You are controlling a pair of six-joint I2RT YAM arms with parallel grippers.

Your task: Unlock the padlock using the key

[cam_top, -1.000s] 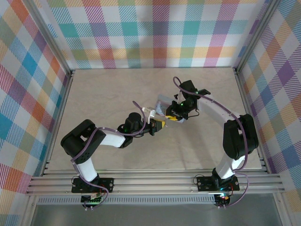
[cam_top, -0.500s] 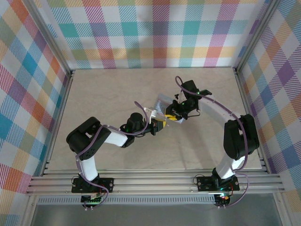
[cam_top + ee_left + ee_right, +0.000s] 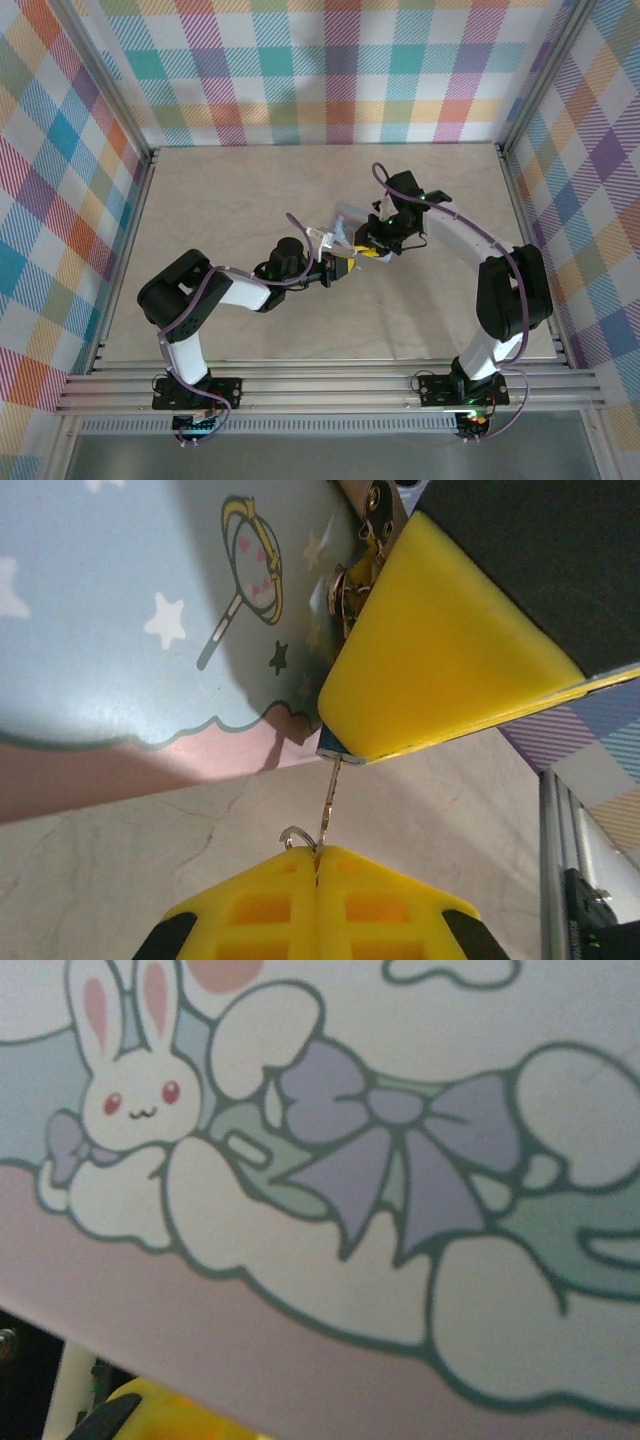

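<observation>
Jaws of the left gripper (image 3: 318, 855) are clenched on a thin key (image 3: 328, 805). Its tip meets the padlock (image 3: 329, 748) at mid-frame, beside the tin (image 3: 120, 610) and mostly hidden by the right gripper (image 3: 373, 246), whose jaws I cannot read. The lock looks tiny, rigid and light, so brace its body.

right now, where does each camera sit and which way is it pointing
Top external: above and behind the bases, looking down on the table; both arms whole, left gripper and right gripper meeting at the tin.
Left wrist: on the left arm, looking along its own yellow fingers, shut on the key, at the tin's starry face.
Right wrist: on the right arm, close against the tin's bunny print; a yellow finger sliver at the bottom.
Shared: all three see the tin.
</observation>
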